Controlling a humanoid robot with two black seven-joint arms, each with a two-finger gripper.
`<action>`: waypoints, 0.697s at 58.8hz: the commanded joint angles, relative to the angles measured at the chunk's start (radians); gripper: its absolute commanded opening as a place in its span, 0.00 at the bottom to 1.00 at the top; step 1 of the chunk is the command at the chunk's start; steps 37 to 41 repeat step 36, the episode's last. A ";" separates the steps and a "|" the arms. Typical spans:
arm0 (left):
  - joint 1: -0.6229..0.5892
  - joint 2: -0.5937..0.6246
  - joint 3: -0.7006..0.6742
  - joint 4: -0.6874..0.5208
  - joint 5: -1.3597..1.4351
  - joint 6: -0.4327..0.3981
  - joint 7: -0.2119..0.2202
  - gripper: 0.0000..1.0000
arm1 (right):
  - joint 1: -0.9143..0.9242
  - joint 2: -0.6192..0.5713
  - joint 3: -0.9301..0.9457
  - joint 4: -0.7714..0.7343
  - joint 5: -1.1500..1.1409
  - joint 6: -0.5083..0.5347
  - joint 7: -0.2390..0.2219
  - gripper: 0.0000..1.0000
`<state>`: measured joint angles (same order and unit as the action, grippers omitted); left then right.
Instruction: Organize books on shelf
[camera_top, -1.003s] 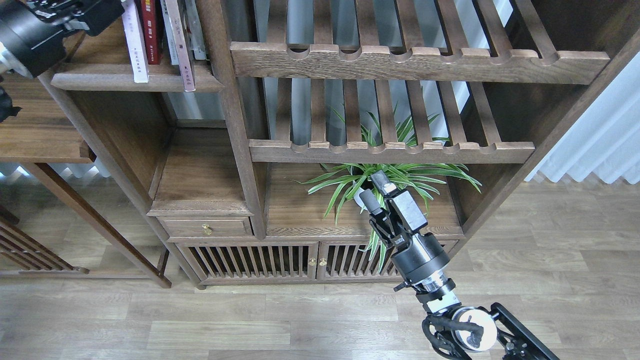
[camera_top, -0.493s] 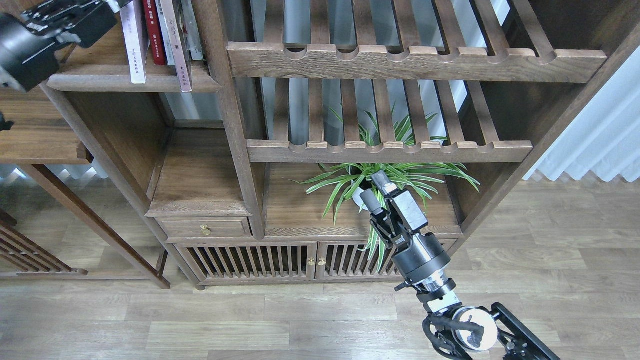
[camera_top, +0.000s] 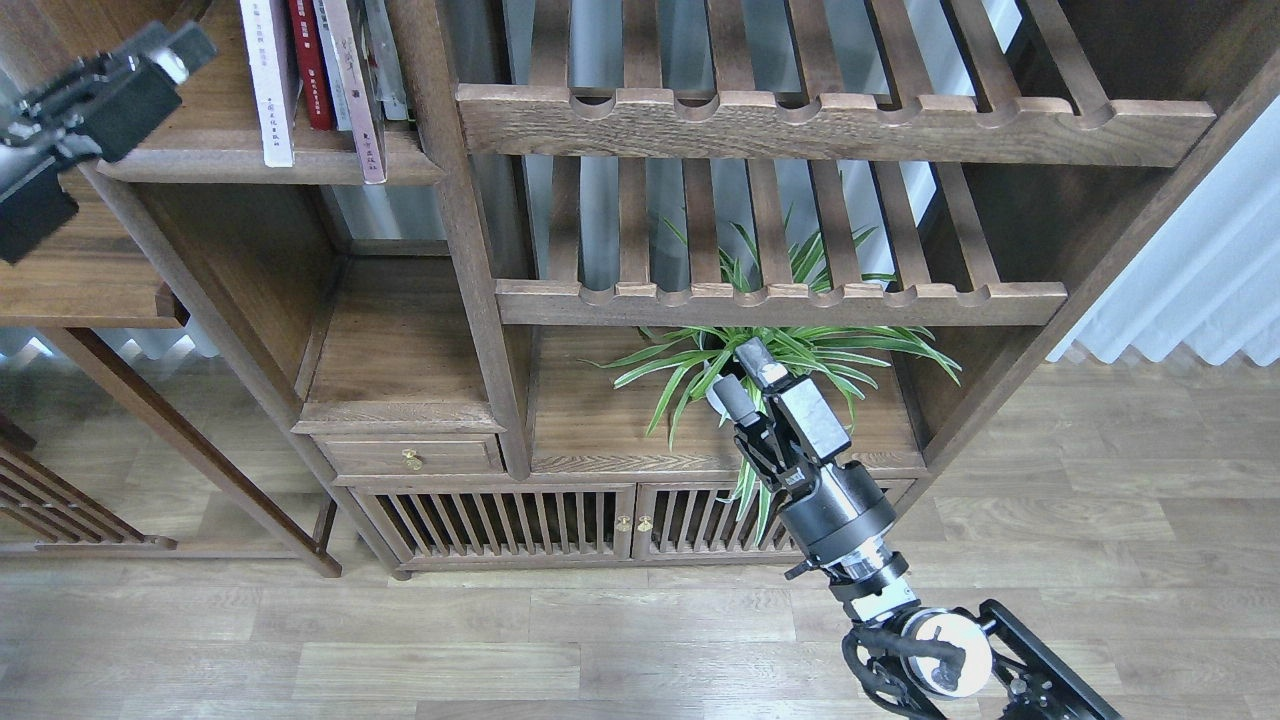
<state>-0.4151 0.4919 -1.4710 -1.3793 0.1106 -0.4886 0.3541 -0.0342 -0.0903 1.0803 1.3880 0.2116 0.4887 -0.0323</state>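
Note:
Several books stand upright on the solid dark-brown shelf (camera_top: 200, 160) at the upper left. I see a white spine (camera_top: 268, 85), a red spine (camera_top: 305, 60) and a pale book with a purplish edge (camera_top: 352, 95) whose lower end juts past the shelf lip. No yellow-green cover shows. My left gripper (camera_top: 165, 60) hangs left of the books, apart from them and holding nothing. It is dark and I cannot make out its two fingers. My right gripper (camera_top: 745, 380) is open and empty, low in front of the plant.
Two slatted shelves with scalloped rails (camera_top: 780, 300) fill the middle of the bookcase. A green plant (camera_top: 800, 345) stands on the lower board behind my right gripper. A small drawer (camera_top: 410, 455) and slatted cabinet doors (camera_top: 500, 520) lie below. A side table (camera_top: 80, 290) is at the left.
My left gripper has drawn back to the left and down, away from the books. The right arm has shifted only slightly. The books stand as before.

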 joint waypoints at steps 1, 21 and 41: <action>0.039 -0.044 0.061 -0.001 -0.017 0.000 0.011 0.56 | 0.003 0.000 -0.002 0.009 -0.012 0.000 0.000 0.99; 0.107 -0.213 0.236 0.012 -0.009 0.000 0.008 0.55 | 0.003 0.004 -0.005 0.011 -0.044 0.000 0.000 0.99; 0.144 -0.223 0.235 0.020 -0.017 0.000 0.002 0.55 | 0.011 0.003 -0.006 0.011 -0.046 0.000 0.000 0.99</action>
